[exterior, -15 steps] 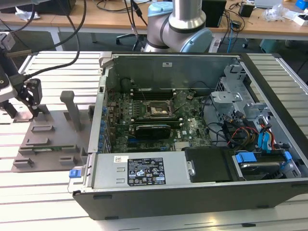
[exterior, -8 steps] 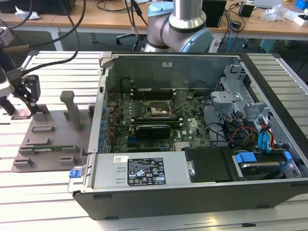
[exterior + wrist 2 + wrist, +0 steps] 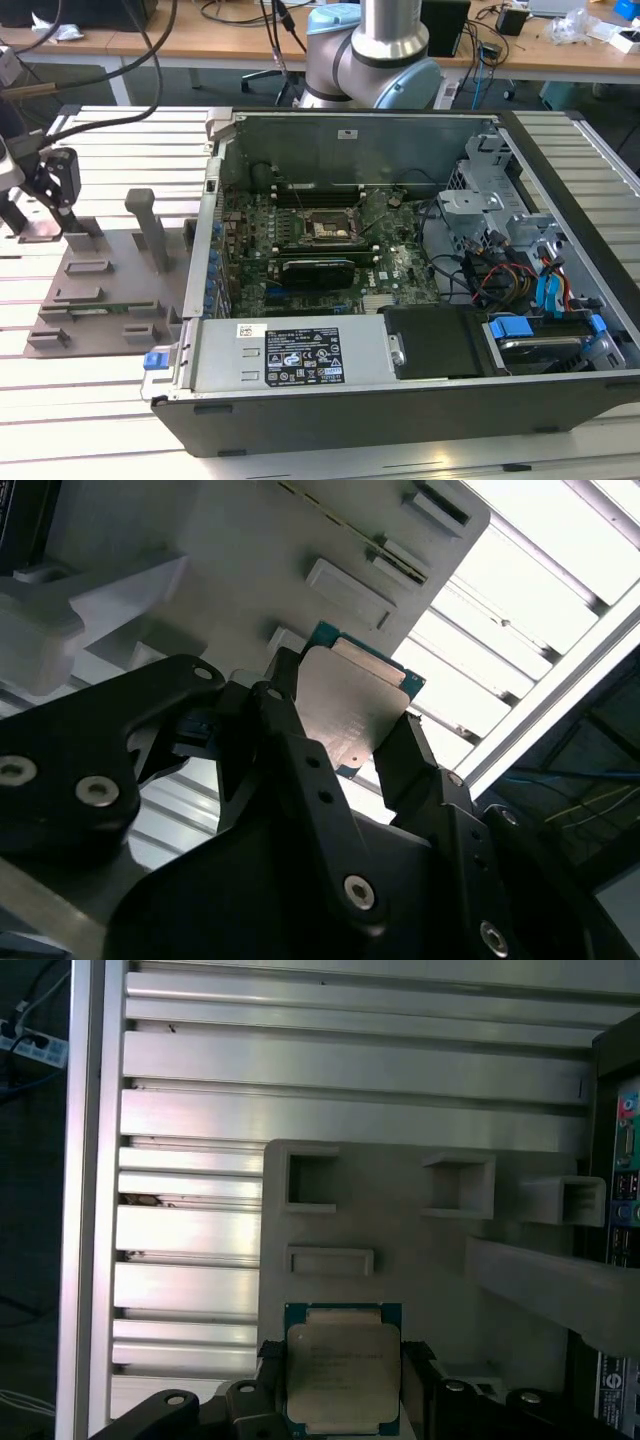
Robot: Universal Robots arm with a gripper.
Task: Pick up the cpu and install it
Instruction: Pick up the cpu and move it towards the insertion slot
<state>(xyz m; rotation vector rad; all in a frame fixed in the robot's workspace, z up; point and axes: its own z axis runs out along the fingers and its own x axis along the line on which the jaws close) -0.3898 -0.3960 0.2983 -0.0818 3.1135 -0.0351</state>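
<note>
We see the small flat square cpu (image 3: pixel 343 1375), with a silvery metal lid on a thin green board, sitting between the black fingers (image 3: pixel 300 750) of the gripper (image 3: pixel 345 712). In both wrist views the jaws stand closed against two opposite edges of the chip, with the lid facing the cameras and uncovered. The chip is over the edge of the pale grey moulded fixture plate (image 3: pixel 430 1260), which has raised pockets and lies on the ribbed aluminium table (image 3: pixel 190 1120). We cannot tell whether the chip rests on the plate or hangs just clear of it.

In the exterior view the plate lies to the exterior view's left of the open black desktop computer case (image 3: pixel 560 400). The black square socket frame (image 3: pixel 322 228) on the green motherboard (image 3: pixel 400 275) is well apart from it, to the exterior view's right and inside the case.

We judge the chip to be very light and stiff, so its weight asks little of the grip. The smooth lid gives the pads little friction, and the underside is likely delicate. The thin board edges are the right place to hold it, as here. The squeeze should be modest and the chip kept level, since a tilt between the pads could let it slip or twist.
</note>
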